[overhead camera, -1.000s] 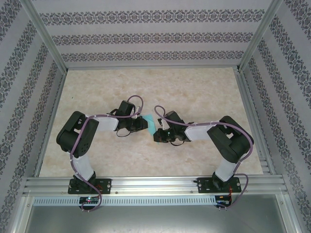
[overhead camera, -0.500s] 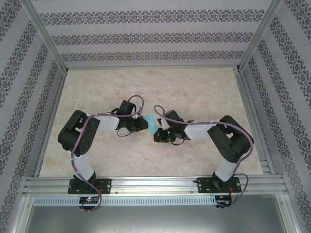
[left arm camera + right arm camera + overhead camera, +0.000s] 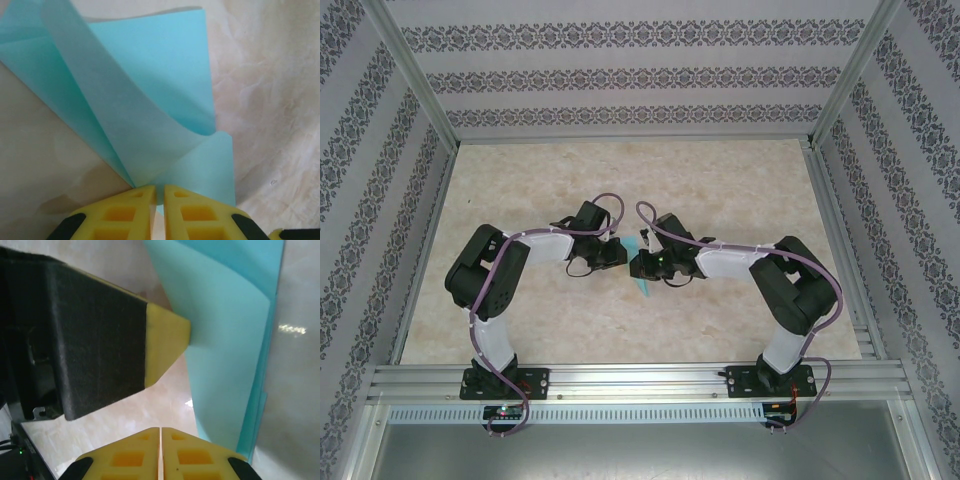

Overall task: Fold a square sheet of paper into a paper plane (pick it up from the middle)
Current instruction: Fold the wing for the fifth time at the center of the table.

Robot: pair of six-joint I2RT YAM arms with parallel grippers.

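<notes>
The square sheet of paper [image 3: 646, 288] is light blue and folded into layers, lying on the table between the two arms. In the left wrist view the paper [image 3: 150, 100] fans out from the yellow fingers, one flap curling over. My left gripper [image 3: 160, 192] is slightly open at its lower corner; from above it [image 3: 620, 257] points right. My right gripper [image 3: 635, 266] faces it, tip to tip. In the right wrist view the right gripper [image 3: 160, 432] is shut with nothing between its fingers; the paper [image 3: 225, 340] lies just right of them, the left fingertip [image 3: 167, 340] over its edge.
The beige marbled table [image 3: 720, 190] spreads open around both arms. Aluminium rails [image 3: 640, 380] run along the near edge and posts stand at the corners. Patterned walls close the back and both sides.
My right gripper has closed in on the left one at the table's middle until their tips nearly meet. The paper, a broad patch between them before, now shows as narrow slivers, one pointing toward the near edge.
</notes>
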